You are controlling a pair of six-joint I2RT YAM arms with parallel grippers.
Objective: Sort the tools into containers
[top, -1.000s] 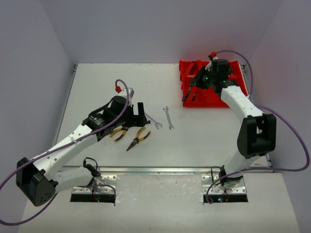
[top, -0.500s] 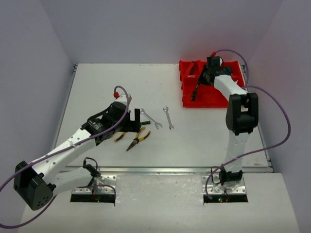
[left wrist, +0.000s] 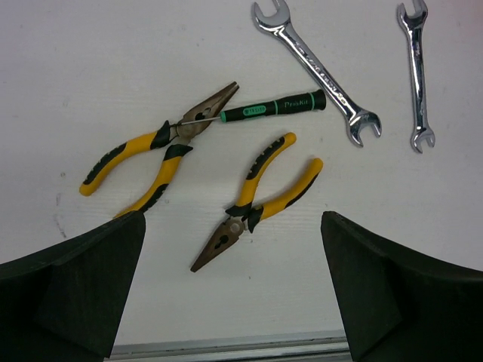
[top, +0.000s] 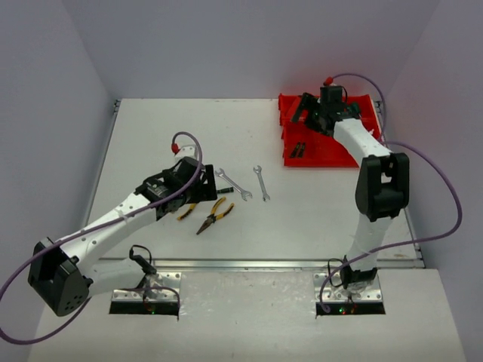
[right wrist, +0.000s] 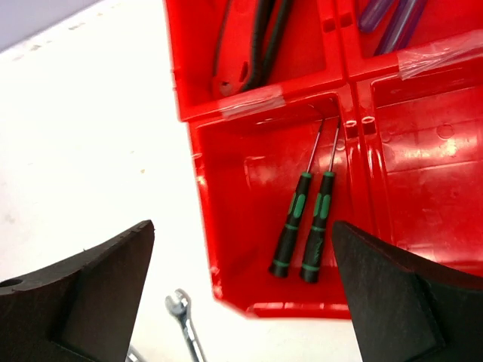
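Note:
Two yellow-handled pliers, a green-black screwdriver and two silver wrenches lie on the white table. My left gripper hovers open just above the pliers, holding nothing; from above it stands left of the wrenches. The red containers sit at the far right. My right gripper is open and empty over the near-left compartment, where two green-black screwdrivers lie side by side.
The far-left compartment holds dark-handled tools, and blue-purple handles show in the one beside it. One wrench end lies just outside the bin's near corner. The table's metal front edge runs close under the left gripper.
The right gripper has opened and let go of a green-black screwdriver, which now lies in the bin beside the other. The left arm has shifted toward the pliers.

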